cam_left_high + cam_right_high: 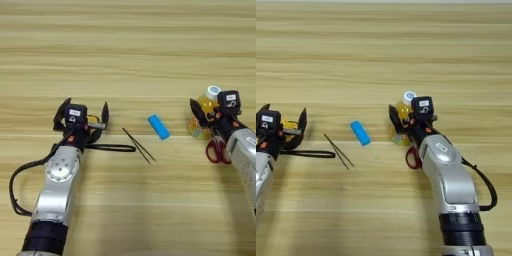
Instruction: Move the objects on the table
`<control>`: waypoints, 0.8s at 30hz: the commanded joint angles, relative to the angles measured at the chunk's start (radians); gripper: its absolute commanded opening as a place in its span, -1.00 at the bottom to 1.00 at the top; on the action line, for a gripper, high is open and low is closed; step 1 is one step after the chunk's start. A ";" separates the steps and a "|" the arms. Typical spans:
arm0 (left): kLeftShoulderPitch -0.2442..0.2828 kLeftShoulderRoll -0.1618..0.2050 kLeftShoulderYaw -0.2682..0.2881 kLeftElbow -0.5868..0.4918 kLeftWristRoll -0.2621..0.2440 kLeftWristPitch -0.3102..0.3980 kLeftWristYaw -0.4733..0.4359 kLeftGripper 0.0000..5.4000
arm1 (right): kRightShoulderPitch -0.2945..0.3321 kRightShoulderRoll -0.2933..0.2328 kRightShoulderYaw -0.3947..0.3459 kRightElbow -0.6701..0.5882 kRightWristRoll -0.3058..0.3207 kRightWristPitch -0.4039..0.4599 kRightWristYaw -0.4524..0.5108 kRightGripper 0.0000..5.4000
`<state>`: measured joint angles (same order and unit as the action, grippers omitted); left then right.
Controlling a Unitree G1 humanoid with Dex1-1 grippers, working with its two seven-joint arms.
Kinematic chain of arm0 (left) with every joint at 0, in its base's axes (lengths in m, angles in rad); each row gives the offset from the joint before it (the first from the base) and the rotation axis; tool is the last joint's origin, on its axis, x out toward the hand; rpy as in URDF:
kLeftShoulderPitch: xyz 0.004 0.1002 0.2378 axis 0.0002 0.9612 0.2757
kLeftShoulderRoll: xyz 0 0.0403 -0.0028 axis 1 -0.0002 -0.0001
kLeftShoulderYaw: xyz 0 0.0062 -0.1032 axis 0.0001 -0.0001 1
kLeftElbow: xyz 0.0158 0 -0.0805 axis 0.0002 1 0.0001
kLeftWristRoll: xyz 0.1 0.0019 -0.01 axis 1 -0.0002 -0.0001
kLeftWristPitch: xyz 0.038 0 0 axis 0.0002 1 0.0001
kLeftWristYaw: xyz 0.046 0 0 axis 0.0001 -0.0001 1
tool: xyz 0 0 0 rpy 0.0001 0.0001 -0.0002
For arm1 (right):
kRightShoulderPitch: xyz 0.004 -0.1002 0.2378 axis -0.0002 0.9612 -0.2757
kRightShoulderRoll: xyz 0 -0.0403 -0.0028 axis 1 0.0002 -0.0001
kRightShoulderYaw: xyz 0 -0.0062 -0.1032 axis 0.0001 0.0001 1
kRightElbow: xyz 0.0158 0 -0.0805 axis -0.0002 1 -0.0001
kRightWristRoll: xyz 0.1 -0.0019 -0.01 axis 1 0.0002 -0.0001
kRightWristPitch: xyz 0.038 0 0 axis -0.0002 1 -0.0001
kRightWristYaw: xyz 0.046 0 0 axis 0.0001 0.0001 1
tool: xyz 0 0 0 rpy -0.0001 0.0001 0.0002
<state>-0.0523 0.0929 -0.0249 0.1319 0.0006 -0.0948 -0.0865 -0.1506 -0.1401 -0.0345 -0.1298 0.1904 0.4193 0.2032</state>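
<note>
Far left: left gripper [85, 116] down at table [130, 50] level, fingers spread wide either side of the yellow-black tape measure [93, 120], which sits between them, mostly hidden by the wrist. Not clamped yet, as far as can be seen. Black strap [112, 147] trailing right from it, flat on the wood.

Just right of strap end: thin black tweezers [139, 145], lying diagonal, untouched.

Centre: blue block [158, 127], flat, near the tweezers but apart, nothing approaching it.

Right: right gripper [401, 120] at the orange-juice bottle [402, 111], white cap [409, 95] visible above the wrist. One finger seen on the bottle's left side, other hidden, so prob. around it but cannot tell if squeezed or loose. Red-handled scissors [216, 150] just below, partly under the forearm.

Progress, judged: early. Both arms at a first pick, nothing lifted. Tweezers, block, scissors all left to do.
</note>
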 commanded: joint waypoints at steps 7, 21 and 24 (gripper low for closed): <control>0.055 0.007 -0.144 -0.076 -0.001 -0.032 -0.159 1.00 | -0.023 0.019 0.007 -0.148 0.022 0.079 -0.014 0.31; 0.138 0.044 -0.375 -0.162 0.012 -0.117 -0.358 1.00 | 0.003 0.052 0.085 -0.320 0.068 0.204 -0.012 0.31; 0.142 0.045 -0.388 -0.168 0.007 -0.117 -0.368 1.00 | 0.015 0.053 0.122 -0.341 0.068 0.217 -0.003 0.31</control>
<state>0.0818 0.1318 -0.4026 -0.0213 0.0054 -0.2064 -0.4432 -0.1371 -0.0888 0.0600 -0.4346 0.2440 0.6238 0.1879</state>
